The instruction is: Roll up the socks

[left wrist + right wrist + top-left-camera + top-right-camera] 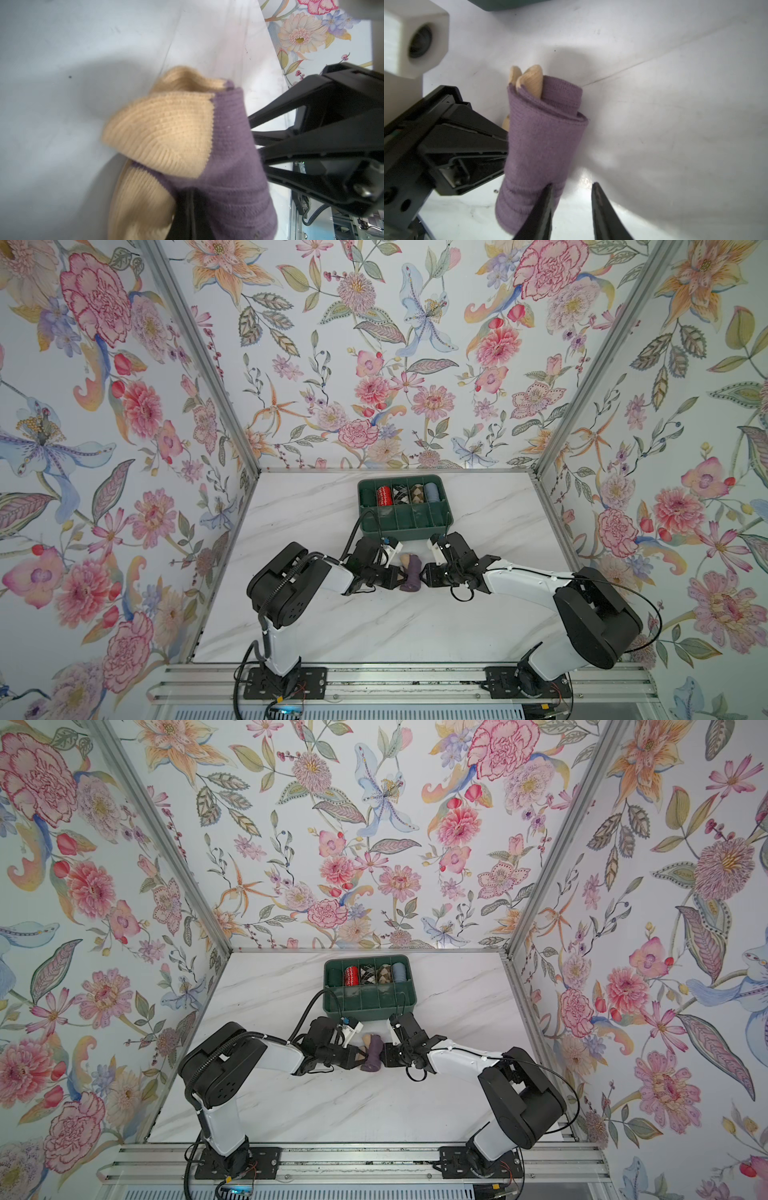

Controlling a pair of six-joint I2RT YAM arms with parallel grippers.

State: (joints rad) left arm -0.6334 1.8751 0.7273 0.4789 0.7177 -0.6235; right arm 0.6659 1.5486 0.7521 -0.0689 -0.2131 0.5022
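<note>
Right gripper (573, 185), I see, stands part open against the socks (544, 135), gripping nothing; my left gripper (506, 143) is pinched tight on the socks' far side.

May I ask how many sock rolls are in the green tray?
4, back row: red roll, black-white argyle roll, brown argyle roll, light-blue roll. The dark leftmost compartment may hide another.

2 tools (400, 575) (424, 573), 1 pr socks (411, 572), 1 bin (405, 527)
</note>
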